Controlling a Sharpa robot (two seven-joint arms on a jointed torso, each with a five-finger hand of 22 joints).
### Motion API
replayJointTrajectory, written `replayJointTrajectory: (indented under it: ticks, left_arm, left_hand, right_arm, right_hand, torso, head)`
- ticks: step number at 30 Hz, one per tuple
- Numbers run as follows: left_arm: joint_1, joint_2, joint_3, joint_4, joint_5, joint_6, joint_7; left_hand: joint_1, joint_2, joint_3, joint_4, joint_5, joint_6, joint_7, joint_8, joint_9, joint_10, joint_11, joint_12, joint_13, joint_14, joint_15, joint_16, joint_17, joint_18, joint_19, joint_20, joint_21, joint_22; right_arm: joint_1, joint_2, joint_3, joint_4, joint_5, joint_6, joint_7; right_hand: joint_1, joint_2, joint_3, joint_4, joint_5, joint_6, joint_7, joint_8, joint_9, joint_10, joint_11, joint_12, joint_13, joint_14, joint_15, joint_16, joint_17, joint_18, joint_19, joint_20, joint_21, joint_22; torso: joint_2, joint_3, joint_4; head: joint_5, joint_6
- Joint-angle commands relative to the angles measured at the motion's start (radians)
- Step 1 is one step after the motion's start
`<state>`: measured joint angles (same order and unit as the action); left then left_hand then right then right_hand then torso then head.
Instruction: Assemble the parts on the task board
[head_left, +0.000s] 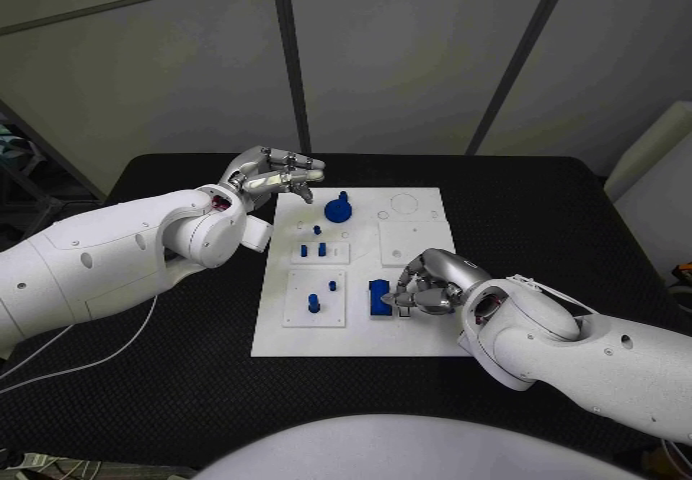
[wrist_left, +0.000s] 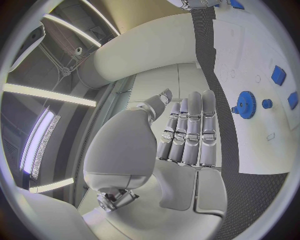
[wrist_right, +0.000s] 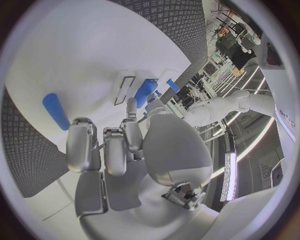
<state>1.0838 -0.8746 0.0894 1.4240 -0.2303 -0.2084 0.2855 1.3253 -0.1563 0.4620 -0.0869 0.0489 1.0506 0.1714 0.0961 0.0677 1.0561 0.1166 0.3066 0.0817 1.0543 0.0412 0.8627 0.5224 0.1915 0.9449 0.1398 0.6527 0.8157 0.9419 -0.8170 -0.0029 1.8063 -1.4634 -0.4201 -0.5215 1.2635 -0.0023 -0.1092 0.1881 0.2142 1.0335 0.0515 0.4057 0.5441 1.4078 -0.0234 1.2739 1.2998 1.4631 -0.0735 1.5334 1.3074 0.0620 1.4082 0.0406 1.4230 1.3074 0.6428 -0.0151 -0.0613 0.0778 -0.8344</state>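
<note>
On the black table (head_left: 173, 400) the white task board (head_left: 361, 270) lies at centre, its long side running from 12 to 6 o'clock.

Left hand (head_left: 271, 177): positioned at the board's 11 o'clock corner, above the table just off the board's edge. In the left wrist view the hand (wrist_left: 187, 130) has its fingers (wrist_left: 208, 117) extended straight and side by side, with nothing between them and the palm; it is empty and not closed.

Right hand (head_left: 428, 283): positioned over the board's 4 o'clock area, fingers curled downward. Directly beside it, at its 9 o'clock, stands a blue block (head_left: 379, 297), and the fingertips are well above that part. In the right wrist view the hand (wrist_right: 125, 145) has its fingers (wrist_right: 82, 145) bent inward, and a blue piece (wrist_right: 145, 92) sits just beyond them on the board. The hand does not grip the block.

Parts on the board: a blue gear (head_left: 338, 210) with a knob lies toward 12 o'clock; the left wrist view shows the same gear (wrist_left: 245, 104) lying flat on the white surface. Small blue pegs (head_left: 320, 240) stand on a raised white tile just below it, toward centre. Another tile at 7 o'clock carries a blue peg (head_left: 313, 301) and a smaller stud (head_left: 333, 285). A loose blue cylinder (wrist_right: 55, 111) lies flat on the board in the right wrist view, apart from the fingers.
</note>
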Motion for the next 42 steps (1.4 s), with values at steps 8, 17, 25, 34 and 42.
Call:
replayJointTrajectory:
  ticks: [8,17,25,34,42]
  left_arm:
    - [0.001,-0.002,0.001,0.002,0.002,0.007,0.007]
    - [0.001,-0.007,0.001,0.003,0.002,0.005,0.009]
    - [0.001,-0.003,0.001,0.003,0.002,0.005,0.01]
    - [0.001,-0.003,0.0,0.002,0.002,0.007,0.011]
    - [0.0,-0.005,0.0,0.003,0.002,0.009,0.011]
  left_hand:
    - [-0.001,0.01,-0.006,-0.002,-0.001,-0.003,0.004,-0.006,0.0,-0.006,-0.002,0.006,0.001,-0.006,0.003,-0.003,-0.001,-0.011,0.003,0.006,-0.005,-0.001]
    - [-0.001,0.011,-0.006,-0.002,-0.001,-0.003,0.005,-0.006,0.0,-0.007,-0.002,0.007,0.001,-0.007,0.003,-0.003,-0.002,-0.011,0.003,0.006,-0.006,-0.002]
    - [-0.001,0.011,-0.006,-0.002,-0.001,-0.003,0.005,-0.006,0.0,-0.007,-0.002,0.007,0.001,-0.007,0.003,-0.003,-0.002,-0.011,0.003,0.006,-0.006,-0.002]
    - [-0.001,0.011,-0.006,-0.002,-0.001,-0.003,0.005,-0.006,0.0,-0.007,-0.002,0.007,0.001,-0.007,0.003,-0.003,-0.002,-0.011,0.003,0.006,-0.006,-0.002]
    - [-0.001,0.011,-0.006,-0.002,-0.001,-0.003,0.005,-0.006,0.0,-0.007,-0.002,0.007,0.001,-0.007,0.003,-0.003,-0.002,-0.011,0.003,0.006,-0.006,-0.002]
  right_arm:
    - [0.001,-0.044,0.0,0.028,0.051,-0.116,0.13]
    - [0.002,-0.183,0.001,0.063,0.113,-0.107,0.216]
    - [0.001,-0.246,0.0,0.052,0.007,-0.051,0.144]
    - [0.0,-0.231,0.0,0.028,-0.049,-0.028,0.084]
    - [0.0,-0.212,0.0,0.006,-0.066,0.007,0.04]
  right_hand:
    - [0.011,0.004,-0.006,-0.002,0.009,-0.024,0.006,-0.022,-0.008,-0.002,0.008,-0.007,-0.008,0.09,-0.004,-0.006,0.18,-0.002,-0.01,-0.004,-0.009,0.01]
    - [0.047,0.016,-0.005,-0.016,0.025,-0.052,0.035,-0.107,-0.064,-0.024,0.032,-0.044,-0.035,0.088,0.017,-0.012,0.171,0.002,-0.024,0.014,-0.023,-0.008]
    - [0.036,0.007,-0.024,-0.008,0.018,-0.02,0.035,-0.133,-0.094,-0.02,0.034,-0.046,-0.035,0.088,0.02,-0.011,0.173,0.001,-0.019,0.019,-0.019,0.0]
    - [0.019,0.0,-0.044,0.009,0.049,0.019,0.026,-0.138,-0.108,-0.016,0.027,-0.046,-0.033,0.088,0.015,-0.012,0.172,0.001,-0.017,0.016,-0.018,0.003]
    - [-0.006,-0.015,-0.079,0.036,0.111,0.036,0.021,-0.141,-0.117,-0.017,0.022,-0.052,-0.035,0.088,0.01,-0.014,0.17,0.001,-0.018,0.011,-0.021,0.001]
  torso:
    - [-0.001,0.0006,-0.003]
    - [-0.003,-0.0007,-0.0049]
    - [-0.002,-0.0004,-0.0077]
    - [-0.002,0.0001,-0.0067]
    - [-0.001,-0.0002,-0.0067]
  head:
    - [-0.004,-0.001]
    - [-0.016,0.005]
    - [-0.039,0.014]
    - [-0.04,0.012]
    - [-0.041,0.007]
